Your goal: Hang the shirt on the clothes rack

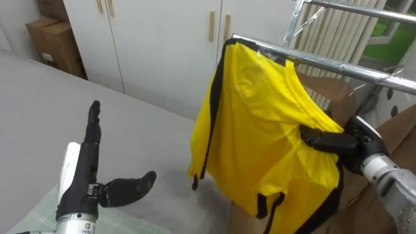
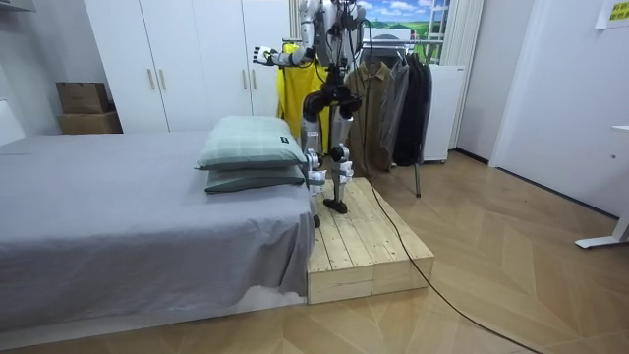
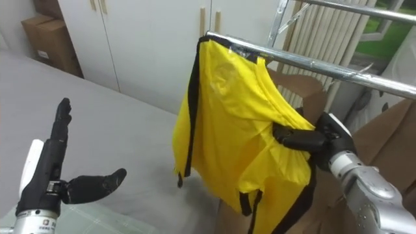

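The yellow garment (image 1: 260, 130) hangs from the rail (image 1: 351, 68), and the right hand (image 1: 335, 142) appears to pinch its side fabric. The left hand (image 1: 83, 182) hovers open above the bed (image 1: 39, 97). Withdrawing before letting go could drag the garment off.

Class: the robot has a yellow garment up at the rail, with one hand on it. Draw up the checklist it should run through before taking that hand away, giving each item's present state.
1. Garment hangs from the rail: ok, its top is at the rail.
2. Hanger or hook seated on the rail: cannot tell.
3. Right hand free of the cloth: not ok, it pinches the garment's side.
4. Left hand clear: ok, open over the bed, apart from the garment.
5. Footing: ok, the robot stands upright on the wooden platform beside the bed.
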Tool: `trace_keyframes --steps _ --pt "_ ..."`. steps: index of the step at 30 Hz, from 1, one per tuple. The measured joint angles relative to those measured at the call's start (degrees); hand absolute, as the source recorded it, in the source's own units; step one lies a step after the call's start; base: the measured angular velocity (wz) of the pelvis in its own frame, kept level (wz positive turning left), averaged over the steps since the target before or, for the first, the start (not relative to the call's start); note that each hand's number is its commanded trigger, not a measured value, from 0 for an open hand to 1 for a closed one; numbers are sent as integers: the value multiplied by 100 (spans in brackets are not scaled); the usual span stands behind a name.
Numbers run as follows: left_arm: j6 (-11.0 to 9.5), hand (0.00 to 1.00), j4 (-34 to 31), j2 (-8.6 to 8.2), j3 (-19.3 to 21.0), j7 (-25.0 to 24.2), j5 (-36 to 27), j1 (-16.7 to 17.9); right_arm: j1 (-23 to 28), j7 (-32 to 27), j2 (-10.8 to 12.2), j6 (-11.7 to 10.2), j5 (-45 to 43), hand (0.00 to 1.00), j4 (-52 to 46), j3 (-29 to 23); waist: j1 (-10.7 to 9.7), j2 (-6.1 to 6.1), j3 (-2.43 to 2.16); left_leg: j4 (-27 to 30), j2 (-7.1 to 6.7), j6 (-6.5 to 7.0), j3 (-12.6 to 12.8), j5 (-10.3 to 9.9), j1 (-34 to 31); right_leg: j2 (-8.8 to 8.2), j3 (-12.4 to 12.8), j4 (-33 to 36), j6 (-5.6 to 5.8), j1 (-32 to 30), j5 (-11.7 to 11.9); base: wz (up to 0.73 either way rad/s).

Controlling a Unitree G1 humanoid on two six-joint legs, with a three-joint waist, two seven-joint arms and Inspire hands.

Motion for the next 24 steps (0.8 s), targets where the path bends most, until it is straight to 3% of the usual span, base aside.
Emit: trace_keyframes --steps 15,24 --pt "71 0 -146 9 40 -244 -204 -94 40 -157 12 -358 -1436 100 748 -21 -23 -11 -18 -9 -7 2 -81 -1 195 7 109 -191 -3 309 8 -3" --pt "69 0 -225 24 48 -272 -211 -157 98 -392 63 -689 -1546 100 1105 -12 -31 -18 -20 -47 10 3 146 -1 342 14 146 -359 7 472 2 -4"
